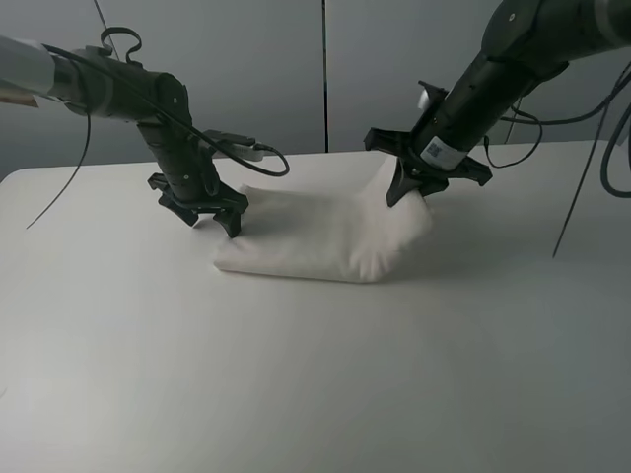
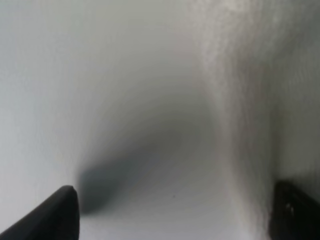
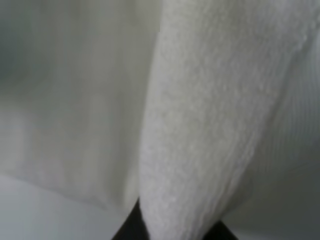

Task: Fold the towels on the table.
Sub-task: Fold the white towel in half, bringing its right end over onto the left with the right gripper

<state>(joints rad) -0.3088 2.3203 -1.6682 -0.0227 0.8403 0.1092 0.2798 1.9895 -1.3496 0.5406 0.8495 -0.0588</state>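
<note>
A white terry towel (image 1: 325, 235) lies bunched in a loose fold on the white table (image 1: 296, 374), toward its back middle. My right gripper (image 1: 412, 192) is shut on the towel's right end and holds it lifted off the table. In the right wrist view a ridge of towel (image 3: 210, 125) runs down between the dark fingers (image 3: 131, 227). My left gripper (image 1: 218, 221) is open and empty, just above the table at the towel's left edge. In the left wrist view its fingertips (image 2: 55, 215) stand wide apart, with the towel (image 2: 240, 100) beside one of them. No label shows on the towel.
Black cables hang from both arms, one looping behind the left arm (image 1: 258, 150) and some at the far right (image 1: 592, 168). A grey wall panel (image 1: 325, 69) stands behind the table's back edge. Bare tabletop stretches in front of the towel.
</note>
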